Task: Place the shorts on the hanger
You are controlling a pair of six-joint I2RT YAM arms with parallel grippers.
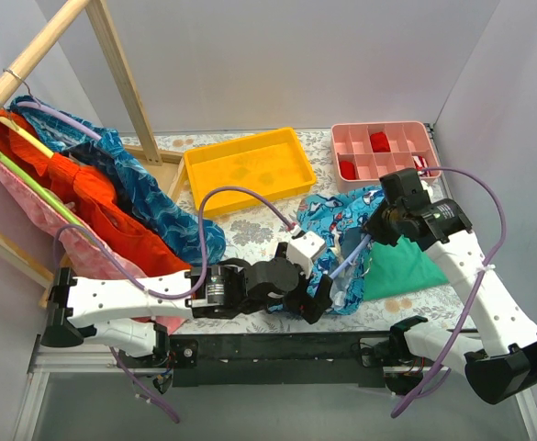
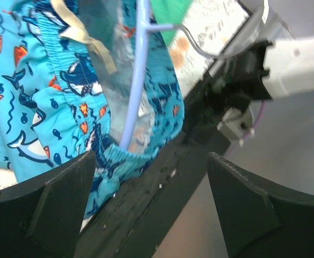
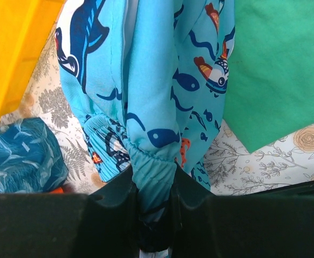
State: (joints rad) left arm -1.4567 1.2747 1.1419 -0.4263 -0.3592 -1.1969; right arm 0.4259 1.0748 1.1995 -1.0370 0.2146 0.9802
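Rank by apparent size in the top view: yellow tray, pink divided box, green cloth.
1. yellow tray
2. pink divided box
3. green cloth, though the right arm covers part of it, so ranking it below the box is unsure.

Top cam above near table edge, looks down; 2 wrist cams v close; all 3 share shorts

1. The left gripper shows its dark fingers wide apart in the lower corners, with nothing pinched.
2. The shorts fill the left and centre of the frame.
3. The hanger runs down the centre, seemingly inside the waistband.
4. Its silver hook curves to the upper right over the table.
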